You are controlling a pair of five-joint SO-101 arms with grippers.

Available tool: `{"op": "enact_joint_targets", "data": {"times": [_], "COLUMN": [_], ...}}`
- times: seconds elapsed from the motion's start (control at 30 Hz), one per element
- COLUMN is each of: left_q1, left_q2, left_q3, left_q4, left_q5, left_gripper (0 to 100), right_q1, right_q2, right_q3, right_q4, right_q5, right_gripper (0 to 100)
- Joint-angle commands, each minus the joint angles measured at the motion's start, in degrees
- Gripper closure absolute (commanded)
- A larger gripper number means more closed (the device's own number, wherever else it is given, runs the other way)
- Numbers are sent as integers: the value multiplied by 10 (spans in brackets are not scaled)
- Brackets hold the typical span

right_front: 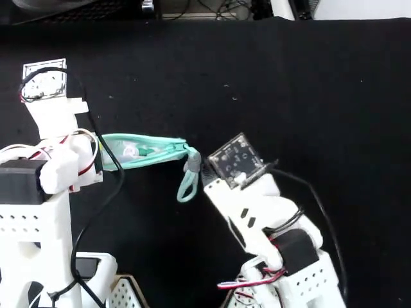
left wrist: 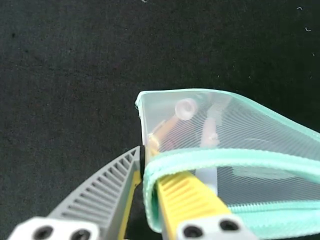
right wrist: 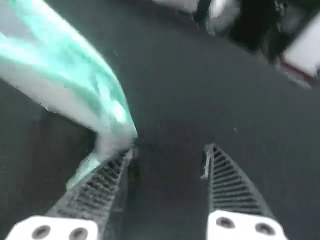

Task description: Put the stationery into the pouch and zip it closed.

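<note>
Left wrist view showed the left gripper point(left wrist: 150, 170) pinching one end of the mint-green translucent mesh pouch point(left wrist: 225, 135), probably anchoring it against the zip's pull, with the black worktop point(left wrist: 60, 75) beneath. Stationery point(left wrist: 186, 109) lay inside. The right gripper point(right wrist: 169, 152) stood spread beside the pouch's zip end.

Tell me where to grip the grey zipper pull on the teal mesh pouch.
Probably pinch the grey zipper pull at the free end of the teal mesh pouch, coming from the right arm's side. It sticks out beside the loop strap; the left gripper clamps the far end, the open right gripper is alongside.
</note>
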Motion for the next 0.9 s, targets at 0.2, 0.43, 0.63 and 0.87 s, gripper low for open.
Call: {"op": "enact_joint_targets", "data": {"times": [0.2, 0.43, 0.63, 0.87], "left_q1": [-1, -1, -1, -1], "left_q2": [1, 1, 1, 1], "left_q3": [1, 1, 1, 1], "left_q4": [3, 3, 4, 4], "left_q5": [-39, -38, -37, -37], "left_gripper": [970, 970, 970, 970], "right_q1": [-8, -66, -83, -84], "right_q2": [-168, -281, -278, -280], "right_q3": [104, 108, 165, 208], "right_q4": [-59, 33, -58, -166], "right_q5": [11, 11, 8, 7], "right_gripper": [786, 786, 786, 789]}}
